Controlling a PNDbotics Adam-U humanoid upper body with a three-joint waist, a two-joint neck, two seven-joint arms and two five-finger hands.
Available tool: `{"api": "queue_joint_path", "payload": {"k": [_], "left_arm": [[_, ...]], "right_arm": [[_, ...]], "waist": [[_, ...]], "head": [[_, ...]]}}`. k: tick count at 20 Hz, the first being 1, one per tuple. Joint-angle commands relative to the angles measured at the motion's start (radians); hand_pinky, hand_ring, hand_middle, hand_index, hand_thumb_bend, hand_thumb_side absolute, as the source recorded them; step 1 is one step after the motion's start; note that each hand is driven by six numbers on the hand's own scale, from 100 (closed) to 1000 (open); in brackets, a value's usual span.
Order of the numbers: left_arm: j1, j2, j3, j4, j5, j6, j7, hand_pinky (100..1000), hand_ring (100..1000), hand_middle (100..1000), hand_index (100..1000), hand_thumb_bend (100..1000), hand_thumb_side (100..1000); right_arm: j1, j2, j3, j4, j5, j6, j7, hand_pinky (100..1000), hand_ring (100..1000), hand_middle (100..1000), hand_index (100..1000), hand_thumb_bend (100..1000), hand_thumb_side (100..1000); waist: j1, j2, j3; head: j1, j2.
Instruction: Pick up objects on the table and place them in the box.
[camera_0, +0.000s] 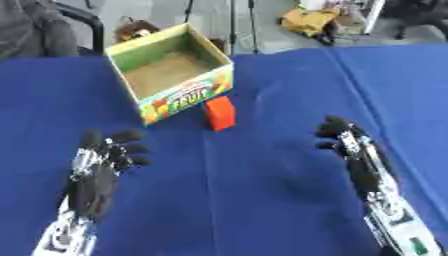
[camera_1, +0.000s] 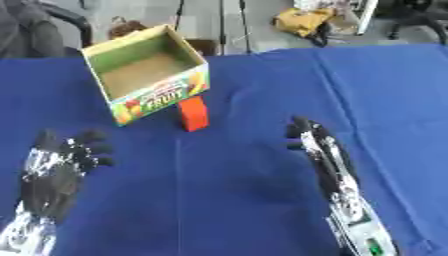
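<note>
Here, in the left eye view, both hands lie low over the cloth (camera_0: 262, 190), holding nothing: the left hand (camera_0: 96, 175) has its fingers spread, and the right hand (camera_0: 359, 160) is edge-on with fingers straight. The block (camera_0: 220, 113) stands ahead of and between them, just beside the box (camera_0: 187, 95).

In the right eye view the block seems about midway between the hands. The pick looks not yet begun; next, I judge, a hand must reach forward and inward to it.
</note>
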Motion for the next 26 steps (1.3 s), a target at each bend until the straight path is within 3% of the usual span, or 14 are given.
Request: {"api": "queue_joint_path", "payload": {"k": [1,8,12,19,26], "left_arm": [[-0.01,0.012,0.004,-0.016,0.001,0.0,-0.001,649,723,736,794,426,1000],[-0.009,0.016,0.001,-0.016,0.001,0.001,-0.006,650,724,736,794,427,1000],[-0.008,0.018,-0.002,-0.016,0.0,0.001,-0.013,651,725,737,794,424,1000],[-0.002,0.022,-0.016,-0.014,0.0,0.001,-0.035,651,726,737,795,419,1000],[-0.004,0.02,-0.032,-0.014,0.003,0.002,-0.057,651,727,738,795,414,1000]], "right_arm": [[-0.014,-0.021,-0.003,-0.009,0.005,-0.001,0.003,660,733,686,826,235,764],[-0.046,-0.116,0.009,-0.019,0.007,0.01,0.021,661,737,690,836,253,767],[-0.09,-0.179,0.014,-0.015,0.004,0.009,0.037,664,742,700,856,308,765],[-0.25,-0.312,0.051,0.054,0.037,-0.026,0.129,680,780,751,904,420,736],[-0.437,-0.346,0.098,0.234,0.135,-0.038,0.243,705,839,817,932,472,665]], "waist": [[-0.002,-0.015,0.001],[-0.005,-0.019,0.004],[-0.006,-0.024,0.008],[-0.011,-0.042,0.029],[-0.014,-0.052,0.064]], "head": [[-0.003,-0.007],[-0.008,-0.005],[-0.011,-0.004],[-0.045,-0.003],[-0.085,-0.003]]}}
